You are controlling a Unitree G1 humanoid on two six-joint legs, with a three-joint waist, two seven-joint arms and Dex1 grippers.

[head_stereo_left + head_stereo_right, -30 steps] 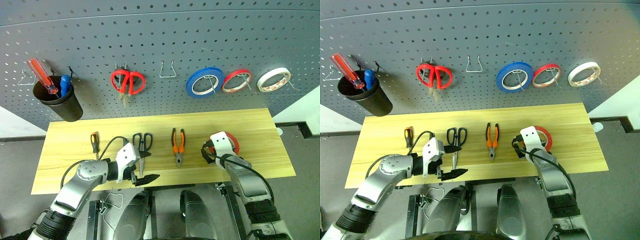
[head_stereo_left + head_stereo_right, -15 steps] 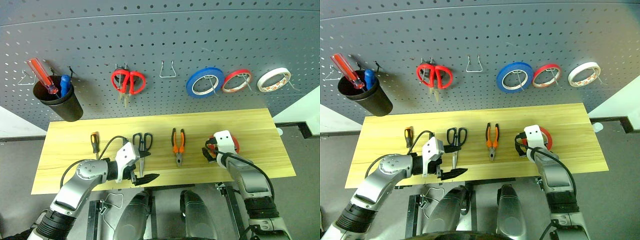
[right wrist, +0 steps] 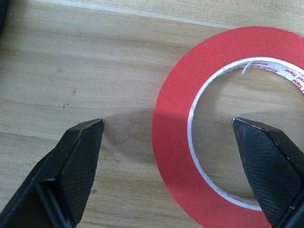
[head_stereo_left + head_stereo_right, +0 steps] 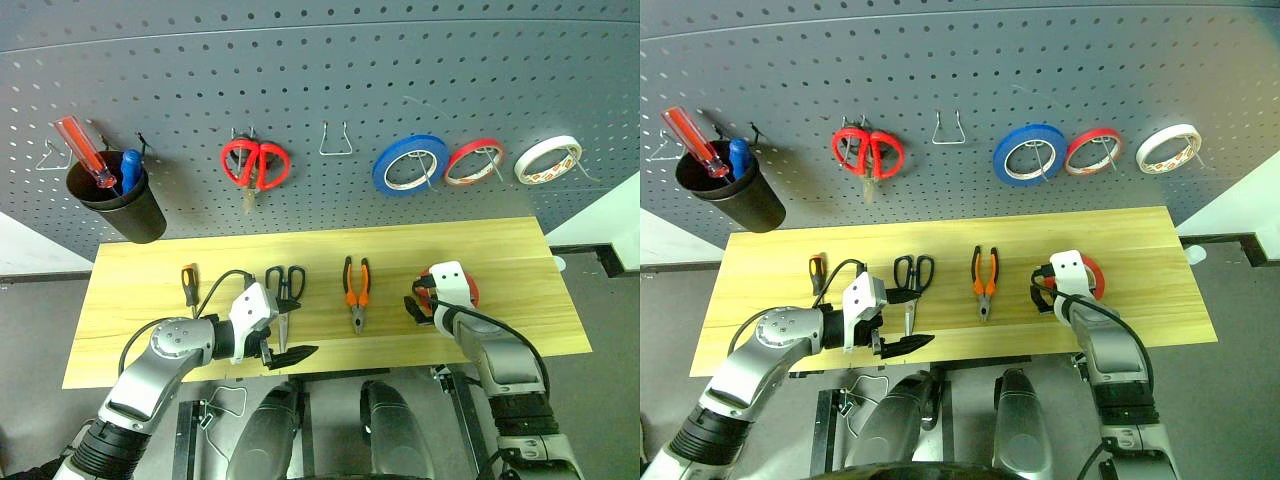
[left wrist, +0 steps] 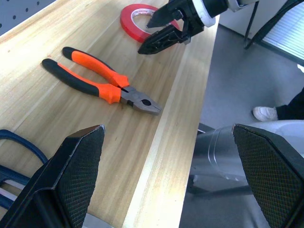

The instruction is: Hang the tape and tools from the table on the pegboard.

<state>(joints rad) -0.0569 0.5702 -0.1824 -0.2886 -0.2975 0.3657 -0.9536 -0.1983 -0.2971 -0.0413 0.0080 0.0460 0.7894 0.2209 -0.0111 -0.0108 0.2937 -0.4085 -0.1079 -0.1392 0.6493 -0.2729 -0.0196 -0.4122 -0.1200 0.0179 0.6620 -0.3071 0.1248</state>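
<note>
Left gripper (image 4: pixel 282 357) idles with its fingers spread wide and nothing between them, at the table's (image 4: pixel 520 250) near edge; small screwdriver (image 4: pixel 188 283) and dark scissors (image 4: pixel 285 290) lie just beyond it, pliers (image 4: pixel 356 291) off to its right.

Right gripper (image 5: pixel 164 29) is also spread wide and empty, low over the red tape (image 3: pixel 223 128), which lies flat on the wood. One finger sits outside the ring, the other over its core. We'd drop until the tips touch wood, then pinch the ring's wall squarely so it can't tilt.

Whether the tips already touch the tape, we can't tell. From the head views the wrist covers most of the roll. The pegboard (image 4: pixel 400 70) has one bare hook (image 4: pixel 334 140) for certain; the others are hard to make out.
</note>
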